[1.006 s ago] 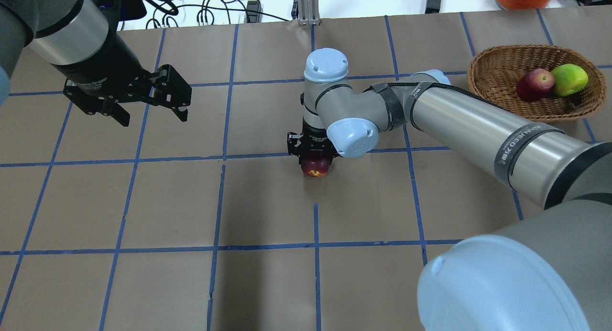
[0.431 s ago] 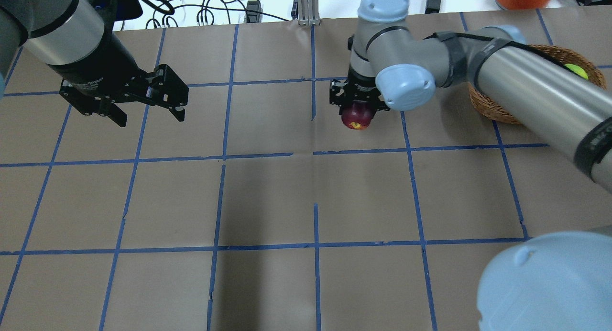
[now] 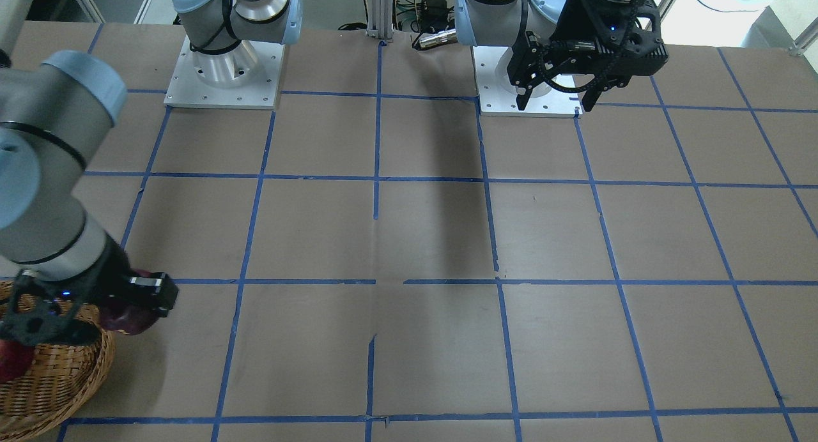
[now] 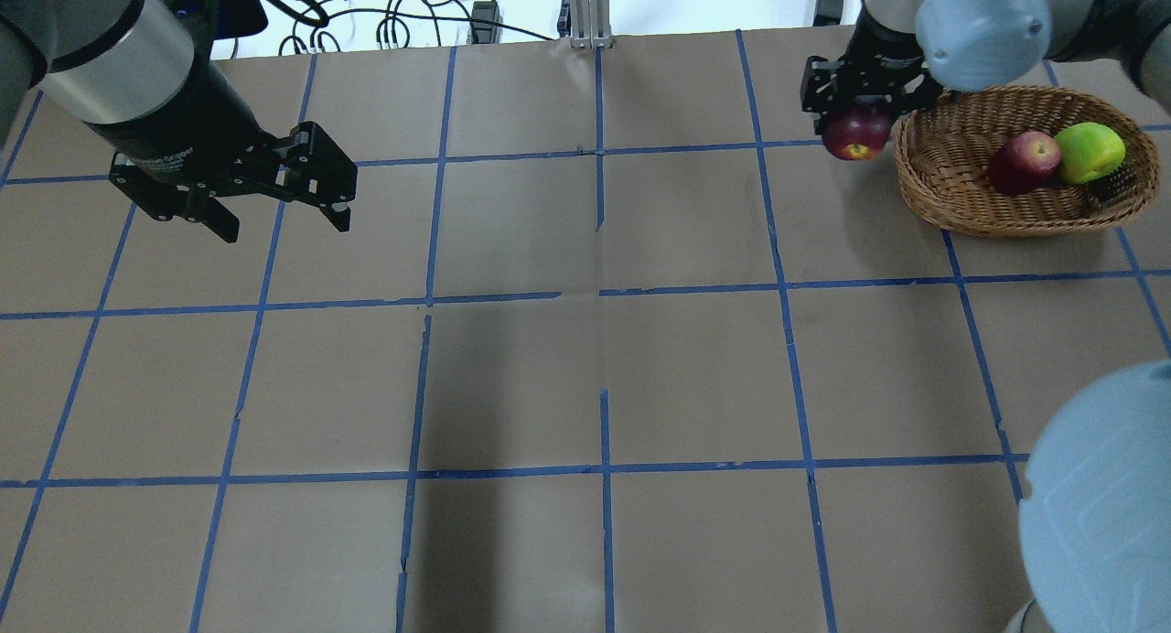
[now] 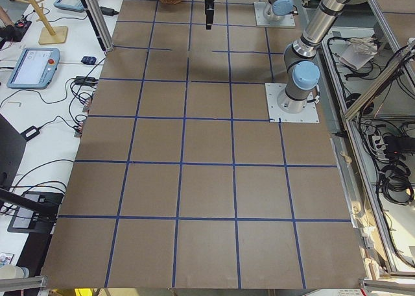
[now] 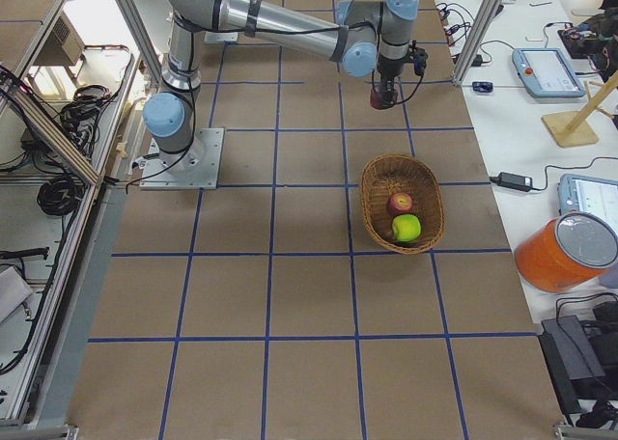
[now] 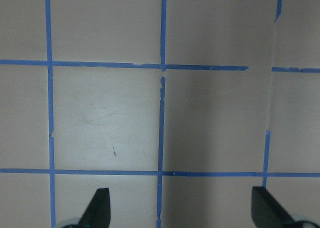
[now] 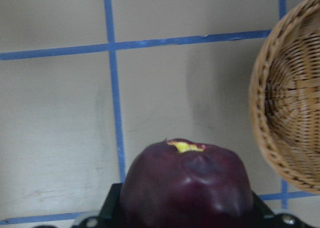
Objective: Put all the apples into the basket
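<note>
Overhead exterior view: we see our right gripper [image 4: 858, 121] pinching the dark maroon-purple round apple [image 4: 856, 139], raised above the brown paper-covered table [image 4: 585, 377], just outside the rim of the oval woven wicker basket [image 4: 942, 203]. In the basket, the yellow-patched red apple [image 4: 1023, 161] touches the lime green apple [image 4: 1089, 152]. Our left gripper [image 4: 284, 226] hangs spread and holds nothing, well apart from them.

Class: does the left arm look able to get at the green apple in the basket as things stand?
Probably not. The left gripper hangs open at the table's opposite end from the basket with the green apple, and the right gripper, clamping the maroon apple, sits by the rim on that side.
</note>
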`<state>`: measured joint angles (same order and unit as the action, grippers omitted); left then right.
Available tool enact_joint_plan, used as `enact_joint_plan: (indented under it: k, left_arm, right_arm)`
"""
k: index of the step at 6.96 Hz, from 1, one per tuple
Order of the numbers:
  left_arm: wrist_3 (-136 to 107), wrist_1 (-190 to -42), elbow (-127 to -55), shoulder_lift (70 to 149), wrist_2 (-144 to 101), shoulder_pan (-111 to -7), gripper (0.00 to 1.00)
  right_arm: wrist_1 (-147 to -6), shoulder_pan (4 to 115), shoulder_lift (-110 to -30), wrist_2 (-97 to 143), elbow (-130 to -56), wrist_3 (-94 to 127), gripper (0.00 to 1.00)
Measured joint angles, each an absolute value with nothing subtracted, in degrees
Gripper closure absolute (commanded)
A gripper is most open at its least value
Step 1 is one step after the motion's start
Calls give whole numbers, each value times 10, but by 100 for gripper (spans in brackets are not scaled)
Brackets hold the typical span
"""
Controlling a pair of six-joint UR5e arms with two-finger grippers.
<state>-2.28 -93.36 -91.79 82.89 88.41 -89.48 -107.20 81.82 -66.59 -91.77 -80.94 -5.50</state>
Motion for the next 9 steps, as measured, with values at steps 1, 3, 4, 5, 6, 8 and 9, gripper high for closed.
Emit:
enact_joint_plan:
  k: [1, 3, 4, 5, 6, 8, 9]
  left_arm:
    - [-25, -932, -918, 830, 884, -894, 0]
    - [-25, -932, -917, 830, 883, -894, 0]
    - [-25, -932, -917, 832, 884, -894, 0]
    - [-25, -931, -917, 835, 884, -894, 0]
    - [-23, -932, -918, 834, 886, -893, 0]
    - [-23, -936, -919, 829, 888, -892, 0]
    - [-23, -937, -918, 827, 888, -892, 0]
  right_arm:
    - [-1078, 778, -653, -924, -802, -119, 100]
    - [-1122, 724, -611, -929, -800, -202, 100]
    - [-1158, 710, -584, -929, -801, -218, 88]
    - [-1181, 704, -566, -930, -804, -224, 44]
    - [-1188, 702, -556, -929, -806, -225, 0]
    - [-1186, 701, -551, -930, -808, -224, 0]
    - [-1179, 700, -555, -938, -808, -224, 0]
